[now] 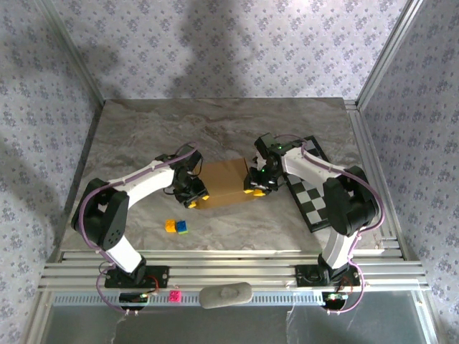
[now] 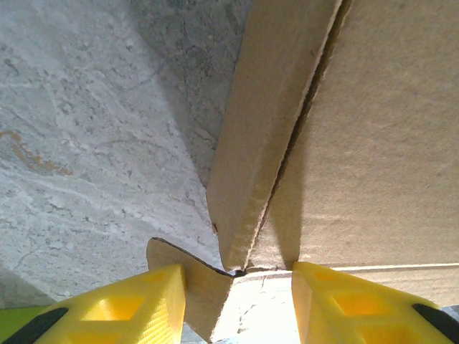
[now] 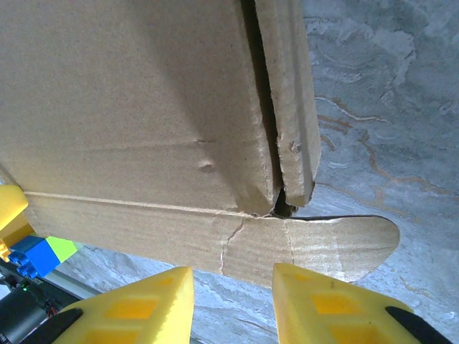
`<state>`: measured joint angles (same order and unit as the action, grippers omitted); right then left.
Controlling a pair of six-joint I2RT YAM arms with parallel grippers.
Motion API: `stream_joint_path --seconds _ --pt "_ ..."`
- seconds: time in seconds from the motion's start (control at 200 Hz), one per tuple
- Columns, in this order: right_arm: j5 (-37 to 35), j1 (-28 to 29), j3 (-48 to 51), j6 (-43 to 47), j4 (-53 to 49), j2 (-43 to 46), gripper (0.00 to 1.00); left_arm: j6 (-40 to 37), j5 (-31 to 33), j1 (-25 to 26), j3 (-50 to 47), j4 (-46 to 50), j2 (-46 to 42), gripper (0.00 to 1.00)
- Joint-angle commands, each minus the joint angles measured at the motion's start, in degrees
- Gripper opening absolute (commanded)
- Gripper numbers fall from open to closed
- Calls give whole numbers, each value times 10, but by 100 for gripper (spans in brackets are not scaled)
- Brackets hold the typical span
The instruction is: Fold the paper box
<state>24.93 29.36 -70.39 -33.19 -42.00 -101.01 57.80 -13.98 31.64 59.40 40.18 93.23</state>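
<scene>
The tan paper box [image 1: 226, 183] lies in the middle of the table as a shallow folded shape. My left gripper [image 1: 195, 193] is at its near-left corner and my right gripper [image 1: 254, 188] at its near-right corner. In the left wrist view the box's corner [image 2: 251, 179] sits between my spread yellow fingers [image 2: 136, 304], and a loose tab [image 2: 193, 287] leans on the left one; the left gripper [image 2: 238, 301] stands partly open. In the right wrist view the front flap [image 3: 237, 240] with its rounded tab lies just past the tips of the open right gripper [image 3: 233, 287], with bare table between the fingers.
A black-and-white checkerboard [image 1: 312, 193] lies to the right of the box under the right arm. Small yellow, blue and green blocks [image 1: 176, 226] sit on the marble table [image 1: 143, 129] near the front left. Metal rails run along the near edge.
</scene>
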Motion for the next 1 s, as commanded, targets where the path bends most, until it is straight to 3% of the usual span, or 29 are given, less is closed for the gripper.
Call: stream_joint_path --seconds 0.0,0.345,0.55,0.994 --pt "3 -2 1 7 -12 -9 37 7 -8 4 -1 -3 11 43" --pt "-65 1 -10 71 -36 10 47 3 -8 4 5 0 12 45" --pt "-43 5 -8 61 -5 -15 49 11 -26 4 2 -23 20 53" --pt "-27 3 1 38 13 -15 46 41 -41 4 -4 -68 27 50"
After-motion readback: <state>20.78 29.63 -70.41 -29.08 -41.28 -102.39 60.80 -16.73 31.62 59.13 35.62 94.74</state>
